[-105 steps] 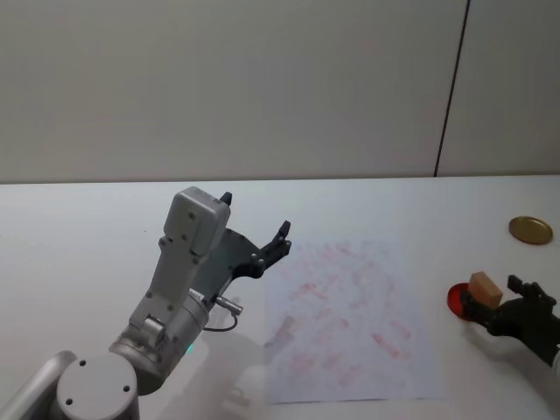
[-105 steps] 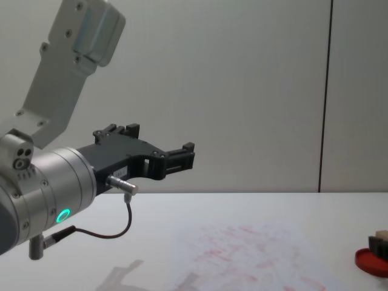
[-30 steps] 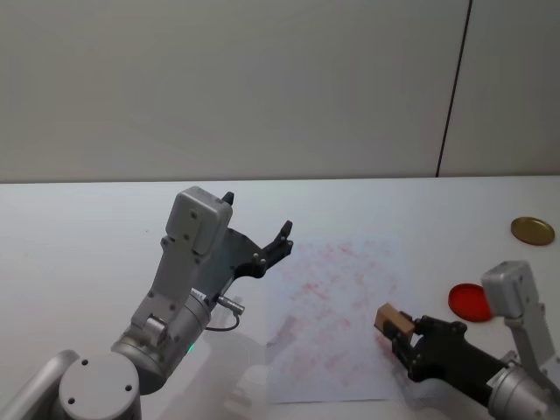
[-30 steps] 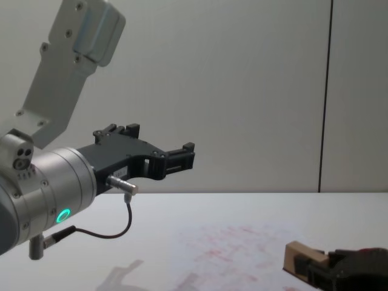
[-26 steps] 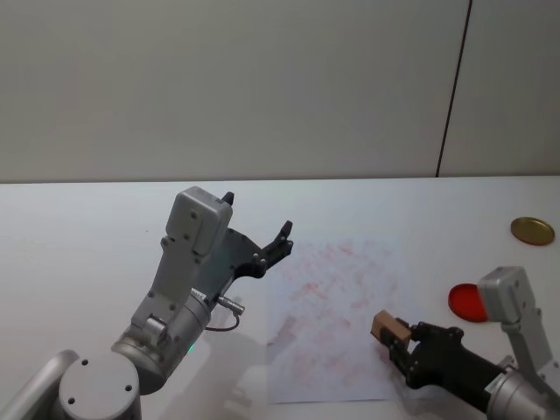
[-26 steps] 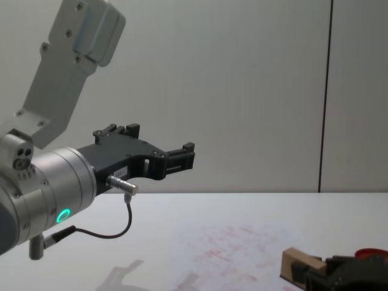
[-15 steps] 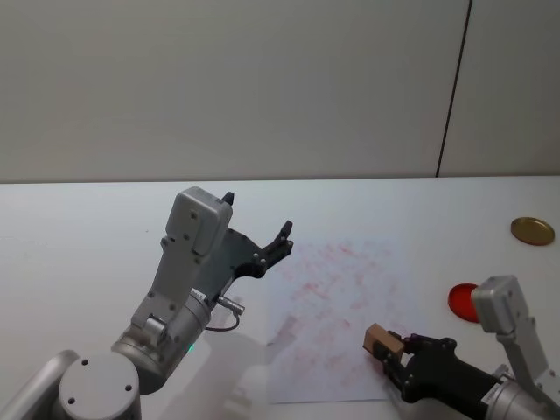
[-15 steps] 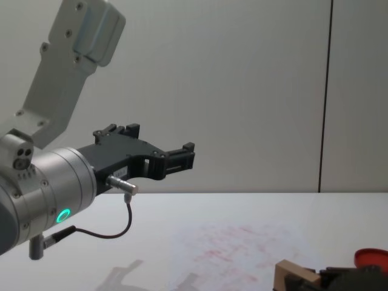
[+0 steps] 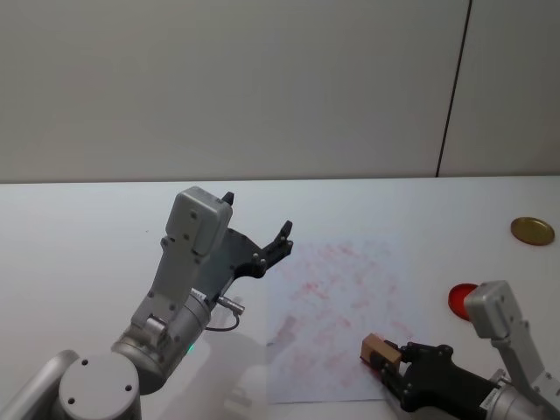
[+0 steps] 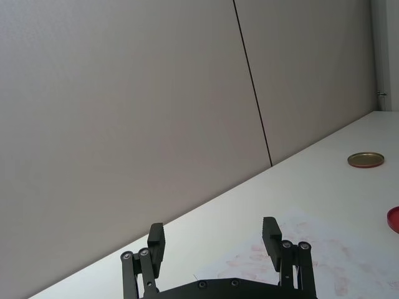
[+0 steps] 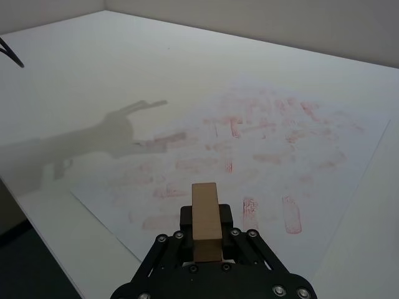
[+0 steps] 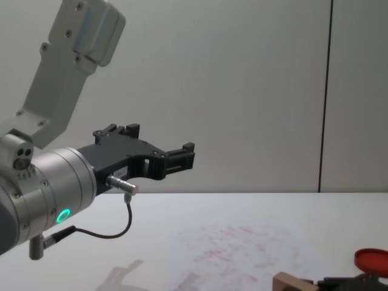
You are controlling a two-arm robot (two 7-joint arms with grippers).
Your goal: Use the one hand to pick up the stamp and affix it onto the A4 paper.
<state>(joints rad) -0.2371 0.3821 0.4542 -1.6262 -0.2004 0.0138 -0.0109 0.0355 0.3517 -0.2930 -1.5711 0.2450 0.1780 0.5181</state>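
Note:
The stamp [image 9: 380,350], a small tan wooden block, is clamped between the black fingers of my right gripper [image 9: 390,361]. It hangs low over the near right part of the A4 paper [image 9: 337,297], a white sheet covered in faint red marks. In the right wrist view the stamp [image 11: 206,218] stands upright in the gripper [image 11: 206,242] just above the paper [image 11: 262,137] near its front edge. The chest view shows the stamp [image 12: 291,283] at the bottom edge. My left gripper [image 9: 256,215] is open and raised left of the paper, holding nothing.
A flat red disc [image 9: 459,297] lies on the white table right of the paper, and a round gold lid [image 9: 532,230] lies farther back right. The left arm's grey body [image 9: 188,262] stands tall at the near left.
My right gripper has carried the stamp from the red disc leftward and nearer, over the paper's near right part, and lower. The left arm has not moved.

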